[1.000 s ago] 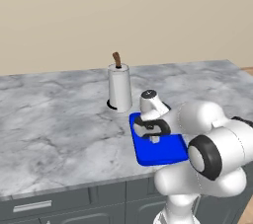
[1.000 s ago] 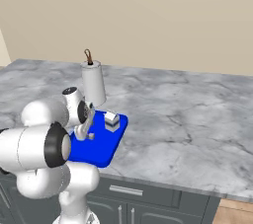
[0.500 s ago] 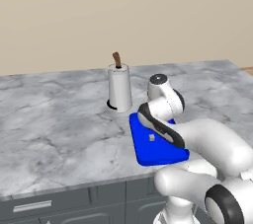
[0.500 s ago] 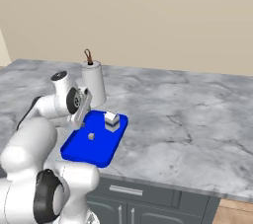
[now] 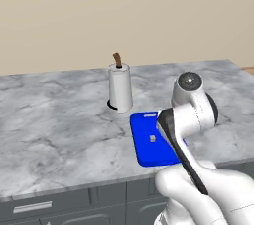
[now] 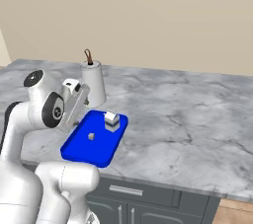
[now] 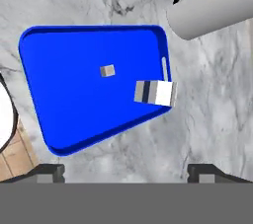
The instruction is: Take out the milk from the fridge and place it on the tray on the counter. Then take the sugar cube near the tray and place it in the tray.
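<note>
gripper (image 7: 126, 172): jaws spread, empty | sugar cube (image 7: 107, 71): mid tray (image 7: 64, 104), as wanted | milk (image 7: 155, 93): upright at tray's edge nearest paper-towel roll (image 7: 212, 6) | counter (image 6: 188, 114): task looks done

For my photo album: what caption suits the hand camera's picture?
Looking down on a blue tray holding a milk carton and sugar cube.

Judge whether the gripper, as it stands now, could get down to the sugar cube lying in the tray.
Probably yes. The gripper is open and looks down on the tray. The sugar cube lies bare on the blue floor, apart from the milk near the rim, and nothing covers it.
</note>
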